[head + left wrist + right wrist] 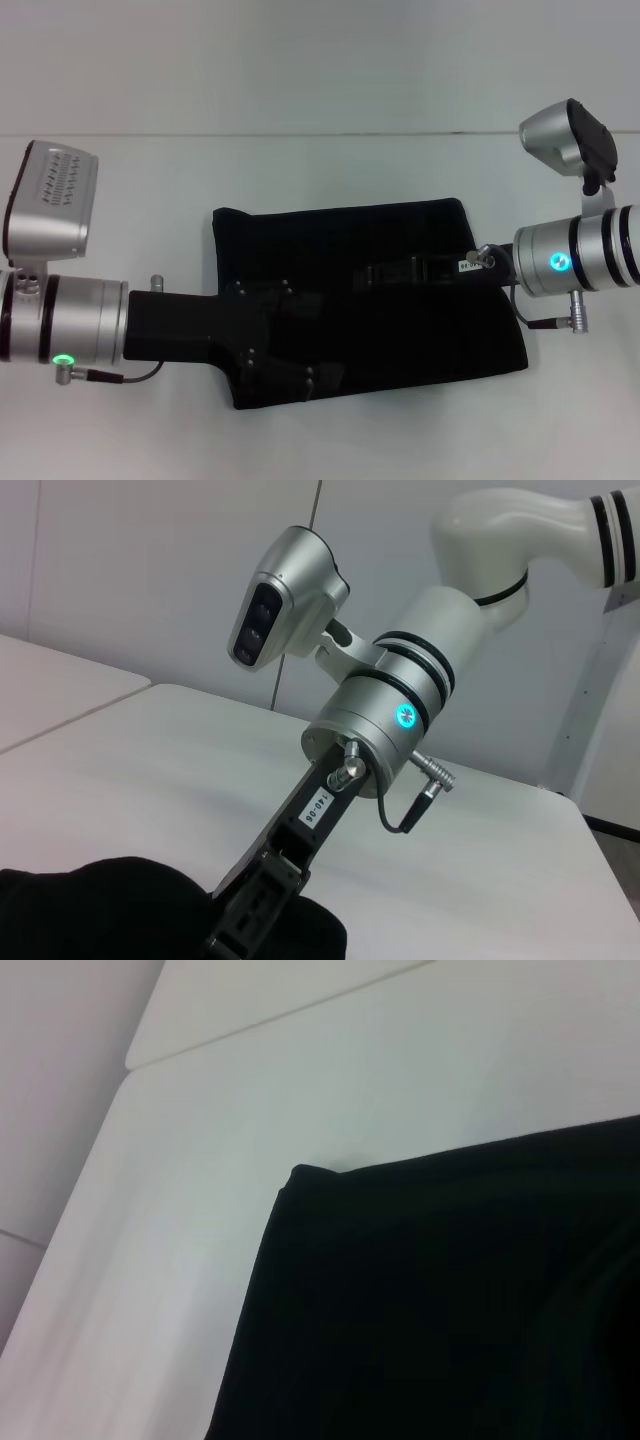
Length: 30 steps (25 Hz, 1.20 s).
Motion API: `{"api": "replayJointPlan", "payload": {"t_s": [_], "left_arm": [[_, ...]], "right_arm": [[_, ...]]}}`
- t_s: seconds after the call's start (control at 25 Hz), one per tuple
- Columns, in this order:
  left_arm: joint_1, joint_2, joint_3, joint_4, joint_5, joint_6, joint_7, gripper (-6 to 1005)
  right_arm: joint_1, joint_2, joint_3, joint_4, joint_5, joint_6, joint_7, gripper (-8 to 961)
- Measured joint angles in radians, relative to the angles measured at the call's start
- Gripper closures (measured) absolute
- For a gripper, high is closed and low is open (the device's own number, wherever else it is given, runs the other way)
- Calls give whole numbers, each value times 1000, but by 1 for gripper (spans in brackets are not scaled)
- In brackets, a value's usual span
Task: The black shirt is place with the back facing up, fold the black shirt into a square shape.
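The black shirt (pixel 430 335) lies on the white table as a folded, roughly rectangular block, plain side up, with no lettering showing. My left gripper (pixel 300 345) reaches in from the left and hangs over the shirt's left front part. My right gripper (pixel 385 273) reaches in from the right over the shirt's middle. Both are black against the black cloth. The left wrist view shows the right gripper (pixel 265 905) dipping to the shirt (pixel 110 910). The right wrist view shows a corner of the shirt (pixel 450 1310).
The white table (pixel 320 165) surrounds the shirt on all sides. A seam between table tops runs along the back (pixel 300 133) and shows in the right wrist view (pixel 270 1020). A pale wall stands behind.
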Motion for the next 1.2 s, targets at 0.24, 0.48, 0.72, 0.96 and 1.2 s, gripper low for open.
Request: {"api": "replayJointPlan", "payload": {"t_s": [0.24,0.48,0.72,0.96,1.2], "left_arm": [[0,0,0,0,0,-1,3,50],[1,1,0,1,0,-3,4,50],[1,3,1,2,0,-4,4,50],[1,3,2,1,0,-10,3,50],[1,3,5,0,1,-13,-4,50]], "right_arm": [[0,5,1,0,0,10,0,83],[-9,14,9,0,16,33,-14,165],[-11,16,10,18,70,58,-77,273],[-12,16,10,25,86,65,-91,523],[-12,20,10,29,90,85,-93,769]]}}
